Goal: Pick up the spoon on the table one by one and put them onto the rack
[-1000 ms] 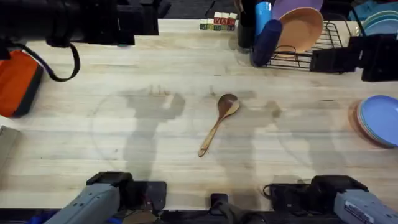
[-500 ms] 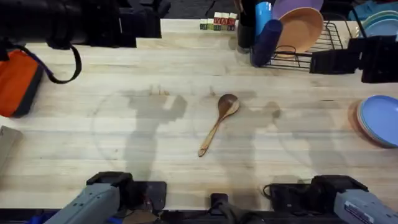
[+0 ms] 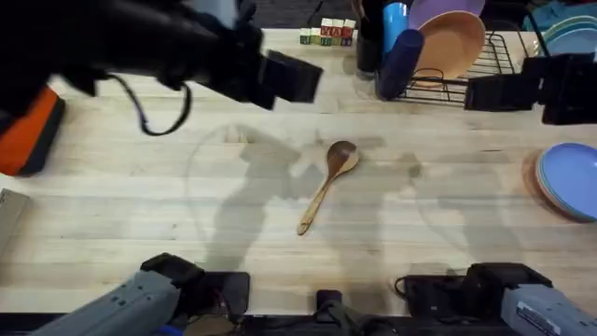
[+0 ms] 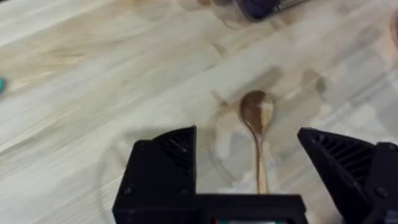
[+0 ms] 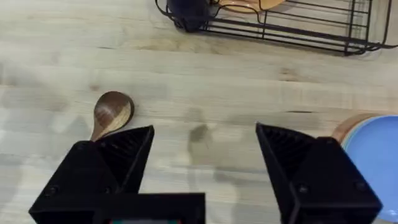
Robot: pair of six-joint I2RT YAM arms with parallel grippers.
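Spoon [image 3: 326, 187] lies mid-frame; my left gripper's [image 4: 249, 168] fingers spread wide could skid off its thin handle.

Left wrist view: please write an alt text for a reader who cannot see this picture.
A brown wooden spoon lies flat on the light wooden table, seen between the open black fingers of the left gripper, which hangs above it. The spoon's round bowl points away from the gripper.

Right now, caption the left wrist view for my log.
Left end effector open above the wooden spoon lying on the table.
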